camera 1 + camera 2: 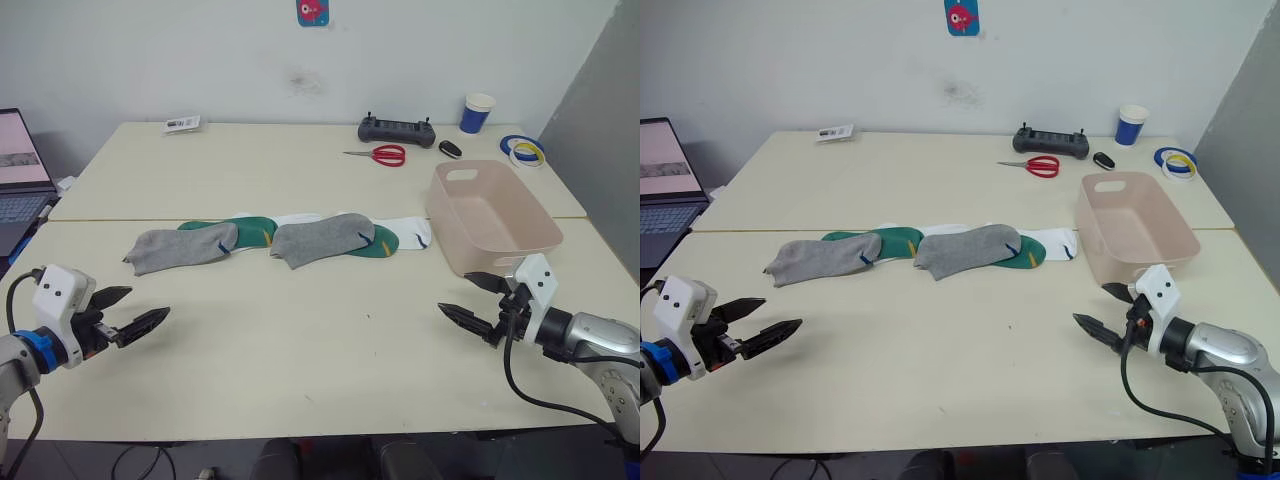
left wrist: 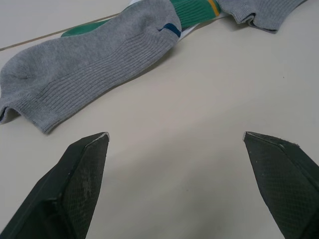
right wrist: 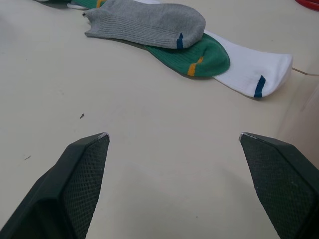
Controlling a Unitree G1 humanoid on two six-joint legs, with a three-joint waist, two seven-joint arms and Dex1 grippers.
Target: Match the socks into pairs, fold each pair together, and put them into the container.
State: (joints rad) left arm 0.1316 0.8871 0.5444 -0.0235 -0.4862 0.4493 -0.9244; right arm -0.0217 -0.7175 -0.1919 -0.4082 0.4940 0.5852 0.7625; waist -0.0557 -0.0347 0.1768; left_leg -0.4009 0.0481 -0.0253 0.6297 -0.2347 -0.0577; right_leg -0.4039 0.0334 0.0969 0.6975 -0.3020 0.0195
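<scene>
Socks in a row at mid-table, both grippers open and empty

Socks lie in one overlapping line across the middle of the frame. Left grey sock (image 1: 183, 248) covers part of a green sock (image 1: 252, 232). Right grey sock (image 1: 322, 240) lies over a second green sock (image 1: 384, 243), yellow stripe showing. White sock (image 1: 412, 232) ends the row at right, just beside the container; another white sock (image 1: 298, 219) peeks out behind the middle.

Container (image 1: 500, 240), pale pink tub, stands right of centre, nothing visible inside.

Left gripper (image 1: 140, 312) hovers lower left, fingers spread wide, holding nothing, well short of the left grey sock. Right gripper (image 1: 470, 300) hovers lower right, just in front of the tub, fingers wide apart, holding nothing.

Upper right of frame: red scissors (image 1: 380, 155), black controller (image 1: 397, 130), blue cup (image 1: 477, 113), tape rolls (image 1: 524, 150). Laptop (image 1: 20, 180) at far left edge.
</scene>
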